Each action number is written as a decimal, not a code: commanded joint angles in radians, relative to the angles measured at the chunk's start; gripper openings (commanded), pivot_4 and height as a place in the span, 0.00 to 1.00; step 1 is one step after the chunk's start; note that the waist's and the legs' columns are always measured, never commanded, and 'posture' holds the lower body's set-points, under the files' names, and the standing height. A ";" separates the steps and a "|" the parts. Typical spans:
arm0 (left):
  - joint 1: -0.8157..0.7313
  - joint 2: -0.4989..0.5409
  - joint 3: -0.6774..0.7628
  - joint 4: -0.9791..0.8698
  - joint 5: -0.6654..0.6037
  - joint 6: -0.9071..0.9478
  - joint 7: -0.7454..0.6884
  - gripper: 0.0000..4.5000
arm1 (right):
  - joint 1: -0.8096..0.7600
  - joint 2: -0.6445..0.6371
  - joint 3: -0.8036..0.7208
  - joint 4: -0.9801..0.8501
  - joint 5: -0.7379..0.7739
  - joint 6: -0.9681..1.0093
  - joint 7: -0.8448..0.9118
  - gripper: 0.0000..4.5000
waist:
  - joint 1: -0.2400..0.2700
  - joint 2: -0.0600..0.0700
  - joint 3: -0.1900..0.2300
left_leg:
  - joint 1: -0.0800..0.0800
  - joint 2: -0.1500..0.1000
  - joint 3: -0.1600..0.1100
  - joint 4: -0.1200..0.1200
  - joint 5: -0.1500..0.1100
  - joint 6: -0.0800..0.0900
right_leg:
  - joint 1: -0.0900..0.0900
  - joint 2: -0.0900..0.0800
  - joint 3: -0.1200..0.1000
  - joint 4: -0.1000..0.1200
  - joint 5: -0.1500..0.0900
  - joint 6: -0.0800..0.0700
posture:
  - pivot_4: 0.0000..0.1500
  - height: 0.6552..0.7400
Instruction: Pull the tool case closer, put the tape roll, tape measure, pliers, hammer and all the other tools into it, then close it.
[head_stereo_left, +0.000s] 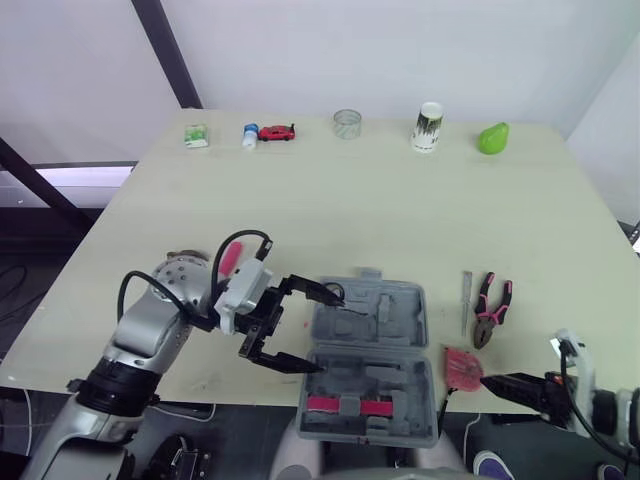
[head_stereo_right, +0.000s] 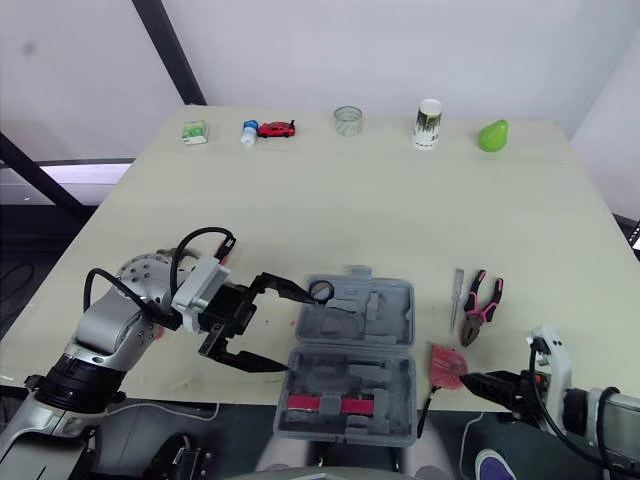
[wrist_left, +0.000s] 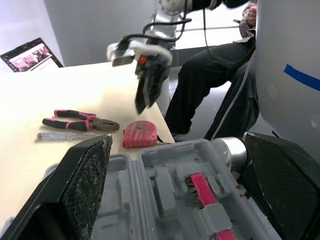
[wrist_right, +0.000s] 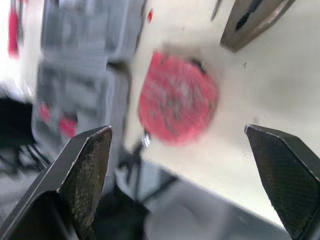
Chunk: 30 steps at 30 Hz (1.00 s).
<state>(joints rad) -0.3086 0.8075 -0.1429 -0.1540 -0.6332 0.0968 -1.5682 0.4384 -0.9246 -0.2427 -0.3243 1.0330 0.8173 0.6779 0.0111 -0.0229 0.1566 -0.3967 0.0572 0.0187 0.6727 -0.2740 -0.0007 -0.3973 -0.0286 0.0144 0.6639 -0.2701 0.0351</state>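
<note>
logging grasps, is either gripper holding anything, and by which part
Nothing is held. The left gripper is open at the tool case's left edge; the right gripper is open near the tape measure, not clamped on it.

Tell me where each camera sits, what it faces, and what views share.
Head eyes: forward and down over the beige table; both arms show.
Left wrist: on left arm, across the open grey plastic tool case toward the right gripper; left fingers show.
Right wrist: on right arm, down onto the round red tape measure; right fingers show.
Shared: all views show case and tape measure.
</note>
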 joint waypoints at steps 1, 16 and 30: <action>0.026 0.036 0.056 -0.031 -0.023 -0.017 -0.046 1.00 | 0.029 0.013 0.025 0.018 -0.351 -0.484 0.235 0.99 | -0.002 0.000 0.000 | 0.000 0.000 0.000 0.000 0.000 0.000 | 0.000 0.000 0.000 0.000 0.000 0.000 | 1.00 1.00; 0.029 0.053 0.039 -0.088 -0.010 -0.030 -0.046 1.00 | -0.181 0.134 0.254 0.360 -0.785 -1.088 0.448 0.99 | 0.001 0.001 0.001 | 0.001 0.000 0.002 0.000 0.000 0.000 | 0.000 0.001 0.003 0.001 0.000 0.000 | 1.00 1.00; 0.012 0.058 0.034 -0.093 -0.005 -0.036 -0.046 1.00 | -0.264 0.183 0.306 0.394 -0.847 -1.095 0.432 0.99 | 0.001 0.002 0.001 | 0.002 0.000 0.002 0.001 0.000 0.000 | 0.000 0.001 0.004 0.002 0.000 0.000 | 1.00 1.00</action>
<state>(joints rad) -0.2978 0.8572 -0.1139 -0.2247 -0.6342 0.0772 -1.5688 0.1741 -0.7402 0.0647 0.0843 0.1834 -0.2737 1.1066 0.0124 -0.0214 0.1573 -0.3946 0.0571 0.0212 0.6732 -0.2739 -0.0009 -0.3975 -0.0274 0.0182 0.6660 -0.2700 0.0348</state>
